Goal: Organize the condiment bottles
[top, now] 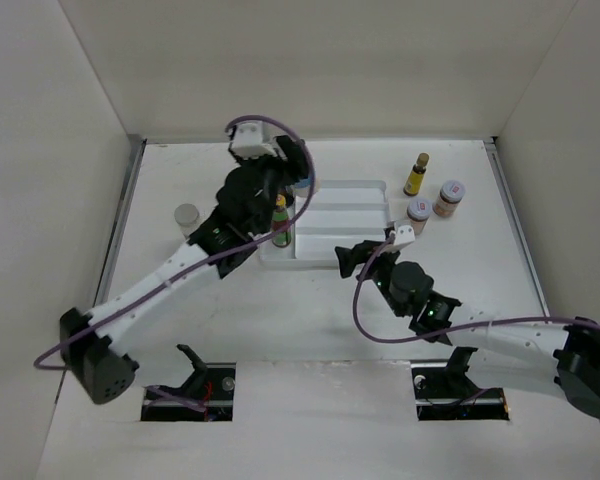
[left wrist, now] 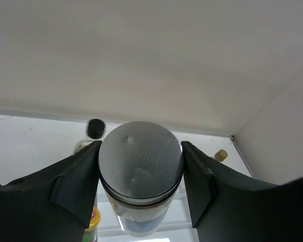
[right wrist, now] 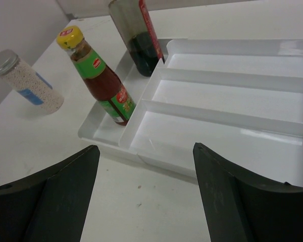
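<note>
My left gripper (top: 296, 178) is shut on a grey-lidded spice jar (left wrist: 140, 156) with a blue label, over the back left of the white divided tray (top: 352, 190). A red-green yellow-capped bottle (top: 280, 222) and a tall dark-liquid bottle (right wrist: 139, 35) stand in the tray's left compartment. Another grey-lidded spice jar (top: 187, 217) stands on the table left of the tray. A tiny yellow bottle (top: 416, 175) and two pale-lidded jars (top: 418, 211) (top: 449, 197) stand right of the tray. My right gripper (top: 350, 258) is open and empty at the tray's front edge.
The tray's three long compartments (right wrist: 232, 126) hold nothing. White walls close in the table at the back and both sides. The left arm (top: 170, 270) reaches diagonally across the left half of the table.
</note>
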### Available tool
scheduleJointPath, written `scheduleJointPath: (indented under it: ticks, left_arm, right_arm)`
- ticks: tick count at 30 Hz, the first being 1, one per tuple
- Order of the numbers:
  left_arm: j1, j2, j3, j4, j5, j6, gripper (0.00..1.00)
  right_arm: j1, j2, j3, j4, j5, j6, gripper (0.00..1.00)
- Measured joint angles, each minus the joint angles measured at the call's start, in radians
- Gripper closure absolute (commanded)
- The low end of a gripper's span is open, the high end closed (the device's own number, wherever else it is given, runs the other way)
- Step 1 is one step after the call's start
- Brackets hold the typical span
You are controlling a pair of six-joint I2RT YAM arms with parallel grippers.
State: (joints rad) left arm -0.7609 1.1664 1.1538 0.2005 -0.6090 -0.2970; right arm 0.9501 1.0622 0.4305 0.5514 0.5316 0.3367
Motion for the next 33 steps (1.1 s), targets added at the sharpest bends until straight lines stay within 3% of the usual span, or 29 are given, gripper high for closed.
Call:
scheduleJointPath:
  ticks: [8, 15, 33]
  left_arm:
    - [-0.011, 0.436, 0.201, 0.038, 0.032, 0.031, 0.7]
    - [0.031, 0.679, 0.351, 0.034, 0.045, 0.057, 0.7]
    - [0.099, 0.863, 0.392, 0.109, 0.04, 0.066, 0.68]
  right_arm:
    - [-0.056, -0.123, -0.056, 0.007, 0.057, 0.031, 0.19]
    - [-0.101, -0.185, -0.082, 0.01, 0.076, 0.071, 0.18]
    - [-0.111, -0.179, -0.086, 0.01, 0.076, 0.09, 0.18]
